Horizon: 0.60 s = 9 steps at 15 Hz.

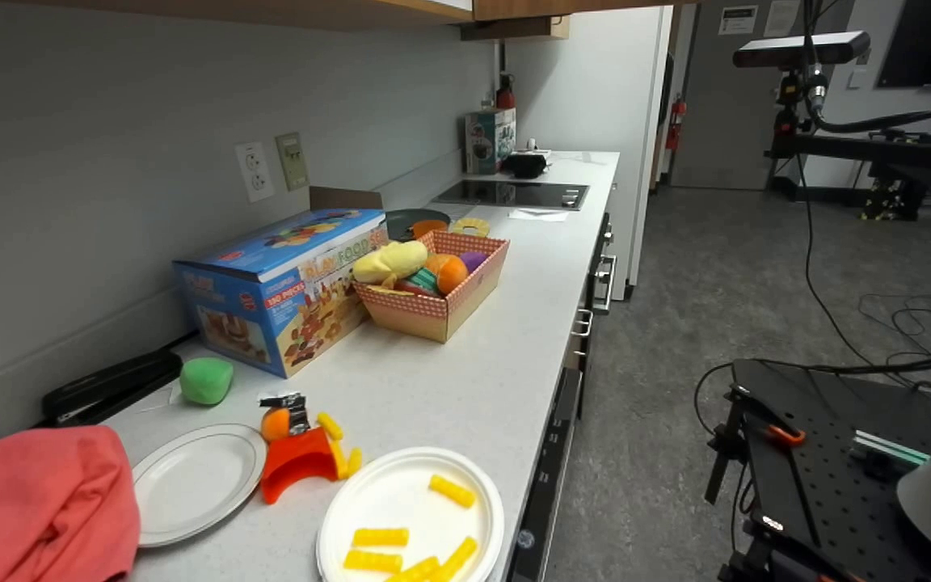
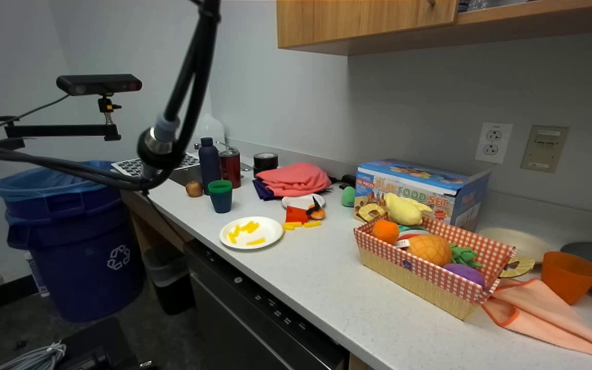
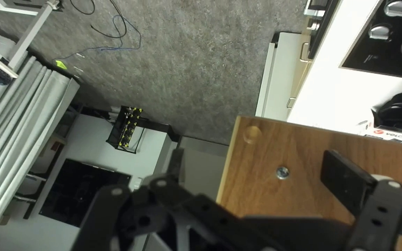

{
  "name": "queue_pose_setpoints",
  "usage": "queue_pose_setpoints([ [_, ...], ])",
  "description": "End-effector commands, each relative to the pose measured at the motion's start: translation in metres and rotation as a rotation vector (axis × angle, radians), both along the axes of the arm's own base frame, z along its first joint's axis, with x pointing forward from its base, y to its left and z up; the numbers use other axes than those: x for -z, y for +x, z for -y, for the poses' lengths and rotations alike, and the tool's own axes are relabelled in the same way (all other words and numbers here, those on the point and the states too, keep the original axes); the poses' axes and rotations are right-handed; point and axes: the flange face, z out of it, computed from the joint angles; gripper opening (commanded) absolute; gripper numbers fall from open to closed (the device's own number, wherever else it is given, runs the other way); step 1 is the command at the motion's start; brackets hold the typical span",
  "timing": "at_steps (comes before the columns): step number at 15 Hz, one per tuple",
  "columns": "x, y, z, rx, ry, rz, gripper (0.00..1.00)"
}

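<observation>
My gripper (image 3: 255, 162) is open with nothing between its fingers in the wrist view. A wooden cabinet panel (image 3: 263, 146) with a screw head and a round bumper lies in front of it. The right finger overlaps the panel, and the left finger is beyond its edge; I cannot tell whether either touches it. The gripper is out of view in both exterior views. On the counter, a white plate (image 1: 401, 501) holds several yellow sticks (image 2: 256, 241). A checkered basket (image 2: 414, 275) holds toy food, including a pineapple (image 2: 429, 250) and a yellow plush piece (image 1: 391, 262).
A toy food box (image 1: 271, 283) stands by the wall beside the basket. A red cloth (image 1: 37, 501), a smaller plate (image 1: 199, 481) and a red toy container (image 1: 300, 462) lie nearby. Upper cabinets (image 2: 368, 23) hang over the counter. A cooktop (image 1: 514, 194) lies farther along.
</observation>
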Motion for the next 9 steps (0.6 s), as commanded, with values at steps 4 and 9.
queue_pose_setpoints([
  [4,-0.019,0.001,-0.035,-0.152,0.110,-0.002,1.00],
  [9,-0.035,0.002,-0.073,-0.354,0.171,-0.016,1.00],
])
